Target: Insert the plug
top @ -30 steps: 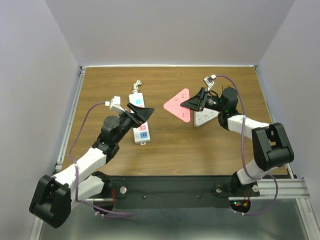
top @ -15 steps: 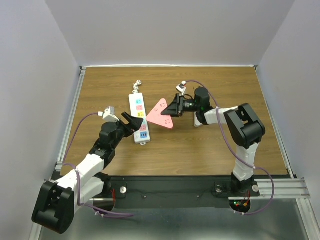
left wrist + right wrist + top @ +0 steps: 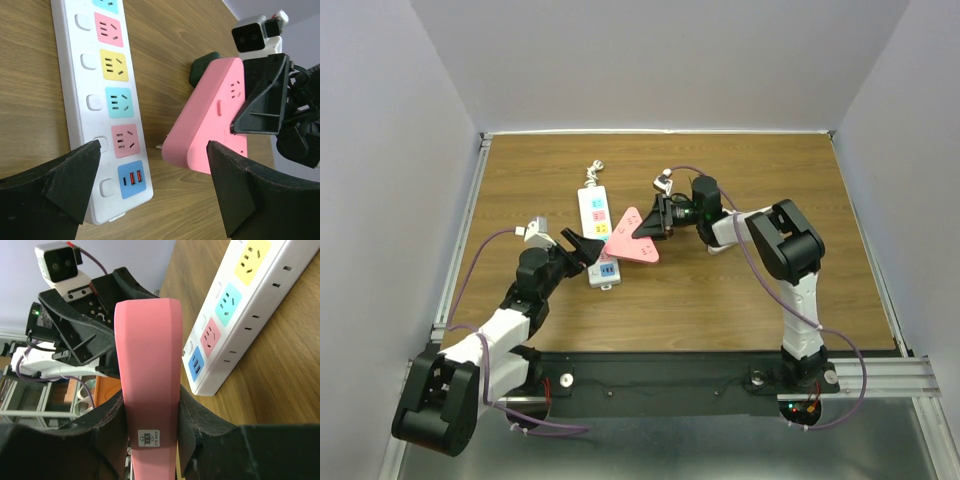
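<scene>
A brown wood-grain desk fills the middle of the overhead view, its planks running left to right. Plain pale grey walls close it in at the back and on both sides. A silver metal rail runs along the desk's left edge, and a short ribbed aluminium bar lies at the near right corner. A black plate spans the near edge, with small red and orange wires showing just below it.

Just beside white power strip, pink plug block
</scene>
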{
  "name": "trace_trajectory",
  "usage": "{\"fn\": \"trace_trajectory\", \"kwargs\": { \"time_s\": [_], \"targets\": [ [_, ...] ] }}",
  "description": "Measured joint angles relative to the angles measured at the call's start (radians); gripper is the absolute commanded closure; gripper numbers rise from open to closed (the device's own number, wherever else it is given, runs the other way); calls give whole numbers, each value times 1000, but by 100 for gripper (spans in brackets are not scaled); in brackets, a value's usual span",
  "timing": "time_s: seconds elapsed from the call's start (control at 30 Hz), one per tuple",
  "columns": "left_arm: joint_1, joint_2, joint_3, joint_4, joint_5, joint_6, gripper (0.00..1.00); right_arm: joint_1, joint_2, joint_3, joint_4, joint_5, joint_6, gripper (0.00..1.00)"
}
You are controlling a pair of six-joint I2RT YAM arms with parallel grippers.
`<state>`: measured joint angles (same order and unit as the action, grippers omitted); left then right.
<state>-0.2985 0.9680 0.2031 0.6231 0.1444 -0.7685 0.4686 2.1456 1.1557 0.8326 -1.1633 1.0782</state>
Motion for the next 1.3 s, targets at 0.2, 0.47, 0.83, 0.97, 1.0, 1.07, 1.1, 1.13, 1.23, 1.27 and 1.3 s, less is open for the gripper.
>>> {"fn": "trace_trajectory", "kwargs": {
  "time_s": [0.2,0.47,0.83,0.97,1.0,1.07,1.1,1.13,1.23,1.27,1.3],
  "targets": [
    [13,8,-34,47,34,-1,1,31,61,29,5,-23,4,100],
    [20,64,-34,103,55,0,1,37,94,56,5,-23,11,100],
    [27,145,-34,145,63,2,1,37,126,113,6,-14,19,100],
    [32,154,-34,150,64,2,1,37,147,113,6,-13,20,100],
    [32,158,-34,153,64,2,1,37,151,113,7,-13,26,100],
    [32,168,-34,157,64,3,1,37,153,113,10,-14,29,99],
    [32,173,-34,157,65,3,1,37,153,113,13,-14,29,100],
    [32,176,-34,158,65,3,1,37,153,113,14,-13,29,100],
    [32,185,-34,158,66,5,1,37,153,113,14,-13,29,100],
    [32,187,-34,159,66,6,1,37,153,113,14,-13,29,100],
    [32,190,-34,159,66,6,1,37,154,113,14,-13,29,100]
  ]
}}
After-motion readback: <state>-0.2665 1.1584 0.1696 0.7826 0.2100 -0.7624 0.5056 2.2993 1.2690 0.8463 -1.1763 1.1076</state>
